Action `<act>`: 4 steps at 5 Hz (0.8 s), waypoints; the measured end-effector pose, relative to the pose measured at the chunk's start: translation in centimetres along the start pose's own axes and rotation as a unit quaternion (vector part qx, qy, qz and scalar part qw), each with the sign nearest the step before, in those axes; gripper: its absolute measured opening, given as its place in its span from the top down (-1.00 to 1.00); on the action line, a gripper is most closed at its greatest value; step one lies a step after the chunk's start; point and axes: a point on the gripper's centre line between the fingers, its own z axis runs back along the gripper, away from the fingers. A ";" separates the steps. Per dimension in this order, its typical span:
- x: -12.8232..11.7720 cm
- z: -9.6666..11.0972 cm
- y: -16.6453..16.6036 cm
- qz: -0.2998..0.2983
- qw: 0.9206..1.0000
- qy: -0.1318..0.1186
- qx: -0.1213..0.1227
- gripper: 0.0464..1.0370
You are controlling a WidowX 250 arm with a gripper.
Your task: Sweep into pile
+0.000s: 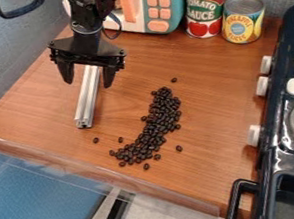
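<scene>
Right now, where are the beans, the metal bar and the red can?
Beans (154, 128): camera view, middle of the main heap.
Metal bar (88, 98): camera view, midway along its length.
Red can (205, 9): camera view, label on its front.

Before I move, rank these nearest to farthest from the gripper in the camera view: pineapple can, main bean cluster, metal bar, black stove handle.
1. Metal bar: at the gripper, left side of the view.
2. Main bean cluster: near the middle.
3. Pineapple can: upper right.
4. Black stove handle: bottom right.
</scene>
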 end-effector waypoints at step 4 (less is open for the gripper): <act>1.2 -2.0 0.1 0.045 0.997 0.062 -0.003 -0.92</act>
